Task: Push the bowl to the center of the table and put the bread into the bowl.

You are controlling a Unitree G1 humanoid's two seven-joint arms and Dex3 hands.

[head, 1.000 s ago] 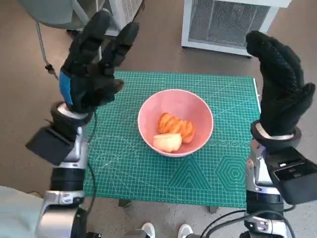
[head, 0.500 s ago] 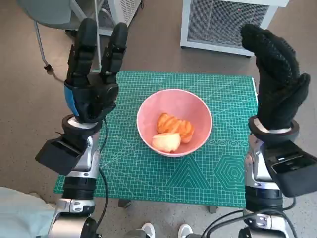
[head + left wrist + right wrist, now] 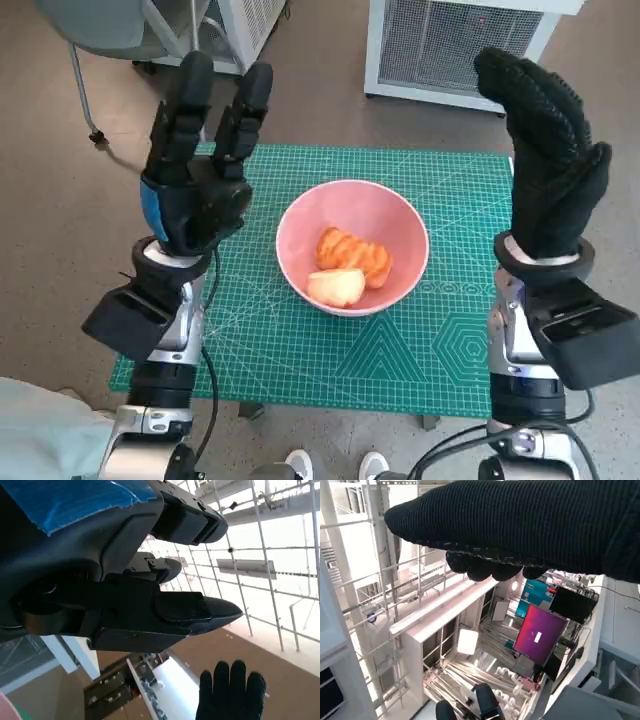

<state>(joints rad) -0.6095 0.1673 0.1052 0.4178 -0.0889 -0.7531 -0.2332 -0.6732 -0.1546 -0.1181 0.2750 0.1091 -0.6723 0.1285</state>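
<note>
Both robot hands, left (image 3: 195, 190) and right (image 3: 545, 165), are raised, released; bread (image 3: 350, 262) lies diagonally in bowl (image 3: 300, 215).

Small table (image 3: 300, 365) topped with a green cutting mat (image 3: 450, 340), pink bowl (image 3: 400, 225) near its centre

Even, soft daylight fills the head view, crisp throughout; the bowl (image 3: 353, 247) throws only a faint shadow on the surface (image 3: 250, 330), and wide-angle bending shows at the edges. In the left wrist view the windows glare white, and the left hand (image 3: 120, 580) is dark and slightly soft. The right wrist view is bright, its glove (image 3: 530, 530) sharp.
</note>
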